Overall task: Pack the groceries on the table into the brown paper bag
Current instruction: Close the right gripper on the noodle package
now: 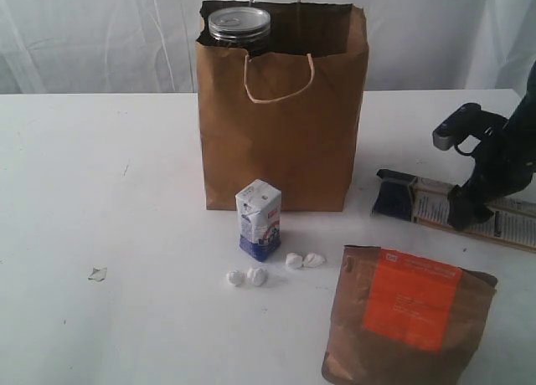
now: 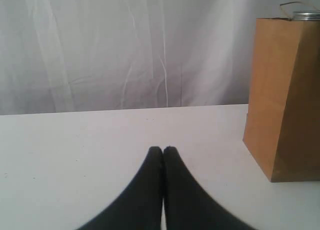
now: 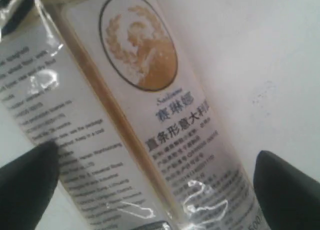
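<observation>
We've got our right gripper (image 3: 155,155) spread wide, straddling the flat printed box (image 1: 423,202) lying on the white desk (image 1: 109,201), right of the tall brown paper bag (image 1: 285,142); left gripper (image 2: 162,151) clenched, empty.

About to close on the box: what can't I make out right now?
- Exterior view: brown paper bag hides everything under the silver-topped can.
- Exterior view: frame edge and right gripper cut off the flat printed box.
- Right wrist view: blur hides its small print.
</observation>
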